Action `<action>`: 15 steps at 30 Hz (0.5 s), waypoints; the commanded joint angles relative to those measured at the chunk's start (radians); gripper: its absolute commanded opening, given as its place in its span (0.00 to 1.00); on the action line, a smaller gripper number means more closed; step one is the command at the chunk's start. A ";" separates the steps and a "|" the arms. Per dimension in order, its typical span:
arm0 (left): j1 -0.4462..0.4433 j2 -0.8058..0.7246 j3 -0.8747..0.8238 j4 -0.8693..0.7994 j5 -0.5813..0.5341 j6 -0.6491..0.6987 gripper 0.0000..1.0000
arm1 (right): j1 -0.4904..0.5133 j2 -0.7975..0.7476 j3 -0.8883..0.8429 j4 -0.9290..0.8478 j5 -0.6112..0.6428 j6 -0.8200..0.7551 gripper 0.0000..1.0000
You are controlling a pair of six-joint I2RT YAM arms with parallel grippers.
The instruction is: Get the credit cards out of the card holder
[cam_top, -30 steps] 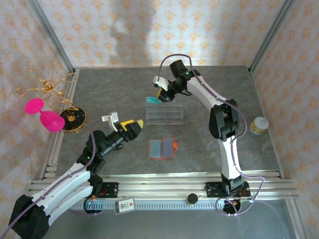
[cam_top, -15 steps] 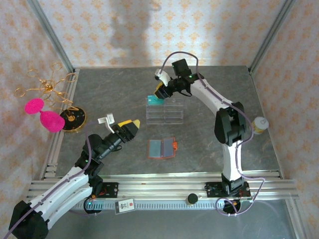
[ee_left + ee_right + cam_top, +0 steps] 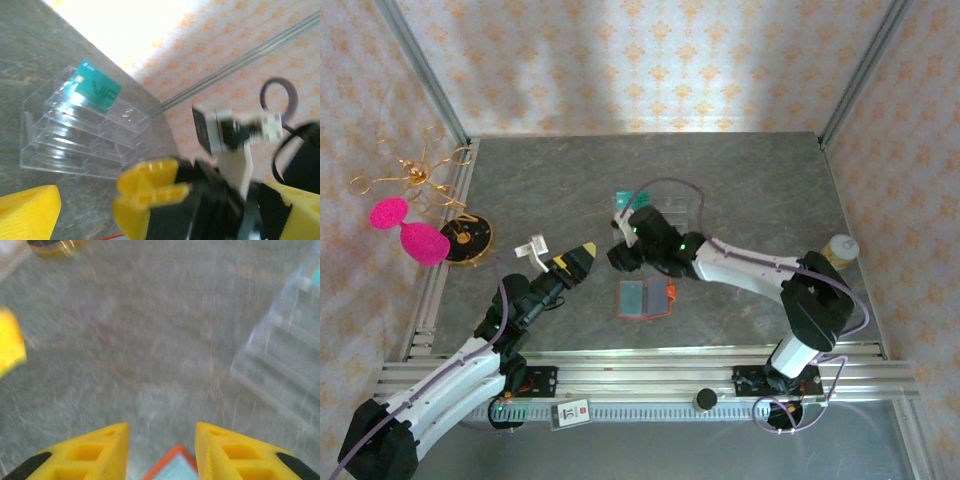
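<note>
On the table, one teal credit card is being held by the clear rack; card holder likely unfinished; right fingers parted, empty, left fingers wide, empty.

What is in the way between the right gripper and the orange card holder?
Nothing I can see. In the right wrist view the right gripper hangs open over bare grey table, and the card holder shows its orange corner between the fingers. The clear rack sits off to the side.
</note>
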 commanded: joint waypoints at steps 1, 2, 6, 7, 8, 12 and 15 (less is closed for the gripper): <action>0.009 0.027 0.044 -0.112 -0.037 0.026 0.95 | 0.061 -0.041 -0.073 -0.059 0.238 0.168 0.38; 0.010 0.037 0.054 -0.137 -0.036 0.034 0.92 | 0.079 -0.043 -0.093 -0.059 0.257 0.187 0.38; 0.010 0.059 0.072 -0.188 -0.043 0.052 0.81 | 0.130 -0.017 -0.124 -0.029 0.284 0.237 0.38; 0.010 0.060 0.074 -0.200 -0.049 0.050 0.79 | 0.140 0.001 -0.118 -0.028 0.299 0.241 0.38; 0.010 0.060 0.073 -0.210 -0.053 0.047 0.78 | 0.151 0.017 -0.110 -0.029 0.314 0.238 0.38; 0.010 0.048 0.063 -0.228 -0.050 0.054 0.73 | 0.174 0.089 -0.064 -0.065 0.382 0.229 0.38; 0.010 0.050 0.065 -0.249 -0.050 0.059 0.70 | 0.178 0.117 -0.060 -0.079 0.385 0.233 0.38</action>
